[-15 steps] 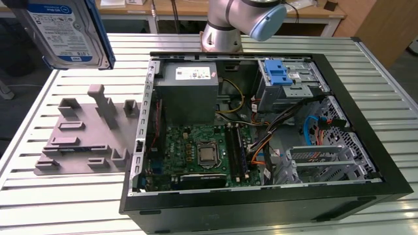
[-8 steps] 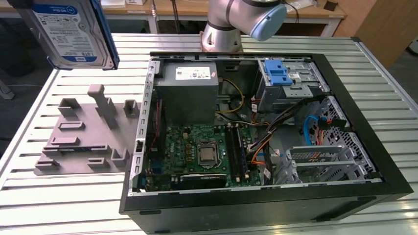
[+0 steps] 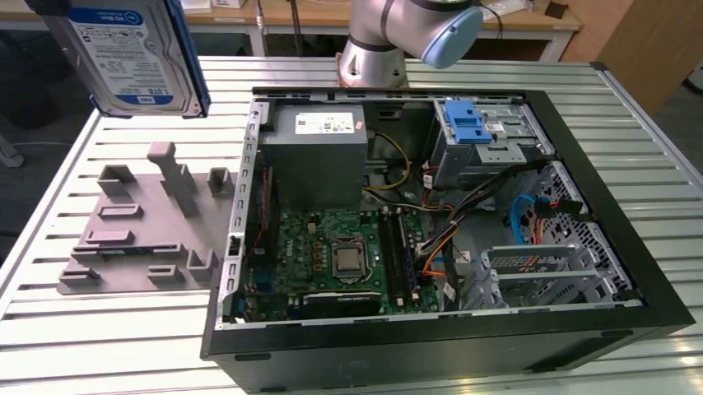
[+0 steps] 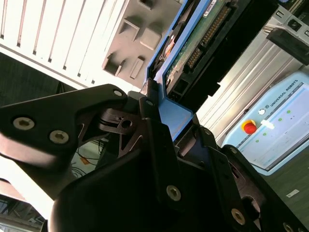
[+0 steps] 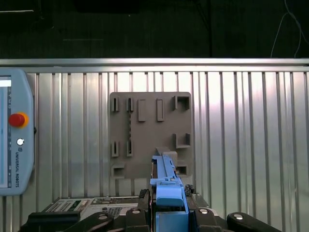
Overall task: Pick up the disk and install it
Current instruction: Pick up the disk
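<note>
Gripper [image 5: 168, 205] clamped on disk [image 3: 134, 58], held high above fixture [image 3: 143, 222], beside open case [image 3: 439, 329]. Pickup done; disk not yet in cage [image 3: 495, 140], install left.

The computer case [image 3: 439, 354] sits on the tabletop [image 3: 110, 346], with the holder plate [image 3: 143, 239] beside it at the exterior view's left. The disk [image 3: 137, 58], clamped in the claw [image 5: 169, 208], hangs above the plate. Inside the case, the drive cage [image 3: 489, 136] stands at the exterior view's right of the power supply [image 3: 313, 156].

The disk [image 3: 127, 53] wears a smooth blue plastic bracket [image 5: 170, 198].
</note>
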